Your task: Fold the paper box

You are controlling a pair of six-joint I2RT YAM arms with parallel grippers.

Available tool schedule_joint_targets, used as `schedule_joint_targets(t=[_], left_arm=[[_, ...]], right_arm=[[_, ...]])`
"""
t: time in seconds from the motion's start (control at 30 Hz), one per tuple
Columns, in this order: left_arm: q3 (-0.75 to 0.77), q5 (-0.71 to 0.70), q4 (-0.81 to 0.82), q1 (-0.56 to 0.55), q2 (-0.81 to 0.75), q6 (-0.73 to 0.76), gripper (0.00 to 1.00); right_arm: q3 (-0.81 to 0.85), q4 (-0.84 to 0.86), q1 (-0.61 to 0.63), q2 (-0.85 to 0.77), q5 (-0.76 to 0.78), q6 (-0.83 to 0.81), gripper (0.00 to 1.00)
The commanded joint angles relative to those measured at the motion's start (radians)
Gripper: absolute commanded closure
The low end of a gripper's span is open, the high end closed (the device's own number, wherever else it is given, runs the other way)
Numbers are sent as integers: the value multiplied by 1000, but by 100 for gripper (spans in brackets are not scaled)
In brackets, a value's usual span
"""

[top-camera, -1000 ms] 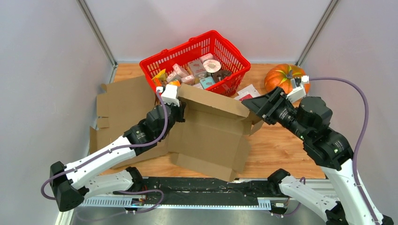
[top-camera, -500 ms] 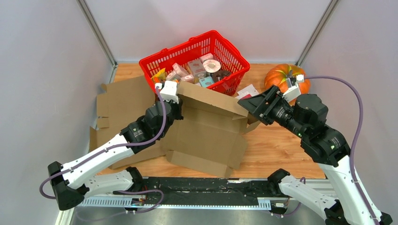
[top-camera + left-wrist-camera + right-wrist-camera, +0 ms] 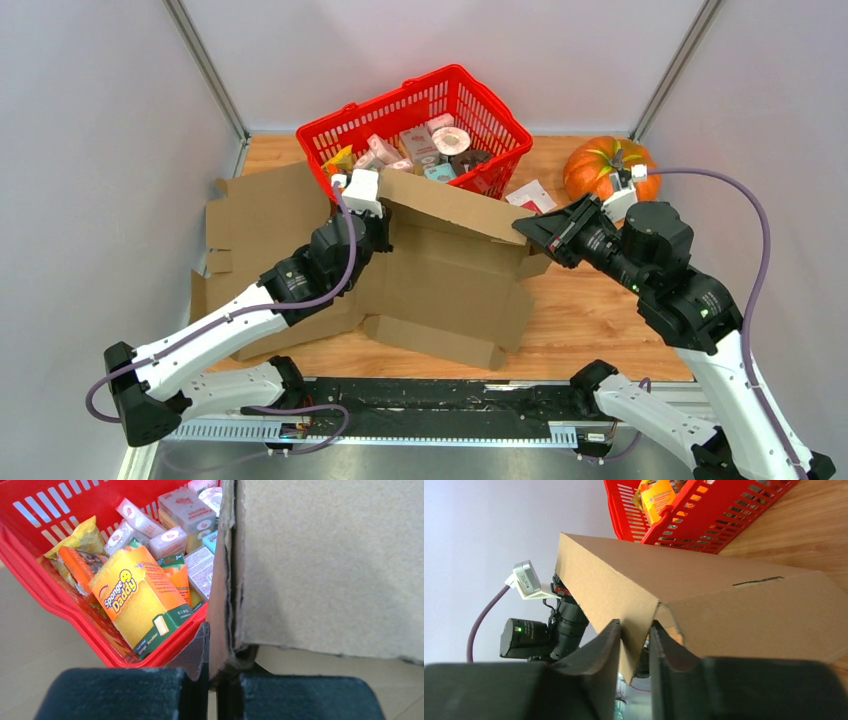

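The brown paper box (image 3: pixel 450 275) stands half-formed in mid-table, its flaps loose at the front. My left gripper (image 3: pixel 383 222) pinches the box's upper left edge. In the left wrist view that gripper (image 3: pixel 212 672) is shut on the corrugated wall (image 3: pixel 222 590), with the box panel (image 3: pixel 325 565) to the right. My right gripper (image 3: pixel 524 231) holds the box's upper right corner. Seen from the right wrist, this gripper (image 3: pixel 634 645) has its fingers closed against a pointed cardboard corner of the box (image 3: pixel 724 600).
A red basket (image 3: pixel 470 80) full of small packages stands just behind the box. An orange pumpkin (image 3: pixel 600 165) sits at the back right. A flat cardboard sheet (image 3: pixel 265 215) lies at the left. Small cards (image 3: pixel 530 195) lie beside the basket.
My right gripper has closed from open onto the box's right corner. The box has shifted slightly away from the arms. The left gripper keeps its grip.
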Motion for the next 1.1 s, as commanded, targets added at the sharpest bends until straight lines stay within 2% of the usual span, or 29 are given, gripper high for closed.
schedule_joint_targets(t=[0.0,0.07,0.1,0.13,0.2,0.23,0.27,0.3,0.33,0.4,0.5,0.57,0.67,0.7,0.8,0.83,0.9,0.97,1.0,1.07], left_arm=[[25,20,173,-5,-27,-44,100],[25,13,174,-4,-29,-50,100],[25,-4,173,-5,-29,-63,100],[25,-18,162,-5,-32,-75,100],[39,-74,134,-4,-33,-116,100],[60,-93,98,-4,-33,-129,100],[74,-105,79,-4,-33,-139,100],[89,-121,59,-4,-26,-155,100],[132,-127,3,-4,-19,-164,100],[187,-138,-63,-4,14,-179,100],[285,-160,-230,-4,65,-205,100],[333,-180,-287,-4,82,-230,100],[361,-217,-360,-2,102,-276,100],[367,-223,-390,-4,106,-285,100],[388,-237,-436,-4,117,-319,100],[393,-237,-444,-4,119,-330,100],[390,-225,-441,-4,122,-336,100],[384,-214,-441,-4,123,-340,100],[384,-213,-446,-4,126,-343,100],[372,-205,-443,-4,122,-353,100]], right_arm=[[-15,71,4,-15,16,55,100],[-19,74,6,-13,7,23,100],[-18,73,4,-15,8,-6,92],[-16,73,6,-21,11,-46,82],[16,52,6,-27,23,-257,57],[39,-24,6,-27,33,-341,33],[85,-66,6,-25,22,-453,25],[108,-111,6,-22,16,-618,22],[122,-181,6,-30,4,-694,20],[142,-217,6,-56,-82,-835,13],[172,-234,6,-119,-162,-916,5],[188,-246,6,-104,-276,-905,4],[130,-176,7,-71,-407,-819,16],[105,-153,10,-76,-404,-804,25],[39,-110,27,-59,-288,-782,50],[18,-108,35,-50,-238,-781,54],[-5,-72,64,-35,-184,-784,60],[-39,-41,85,-32,-66,-793,62],[-48,-22,90,-22,-34,-805,67],[-82,42,98,-12,97,-812,71]])
